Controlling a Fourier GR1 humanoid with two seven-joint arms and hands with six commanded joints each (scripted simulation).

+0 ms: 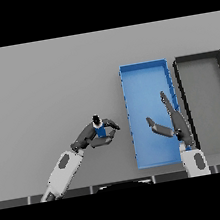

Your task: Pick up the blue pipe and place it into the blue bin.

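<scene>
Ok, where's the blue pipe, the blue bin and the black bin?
blue pipe (100, 131), head view, on its blue body between the left hand's fingers.
blue bin (143, 86), head view, on its bare floor.
black bin (206, 96), head view, on its grey floor.

On the flat grey worktop (41, 83) two open rectangular bins stand side by side toward the right: the blue plastic bin (143, 71) on the left and the dark grey bin (198, 57) just beside it on the right. The small blue pipe with a dark cap (99, 129) sits left of the blue bin, near its front half, inside the left hand (97, 135), whose fingers (105, 141) wrap it. The right hand (174, 121) hangs over the blue bin's right front part.
</scene>
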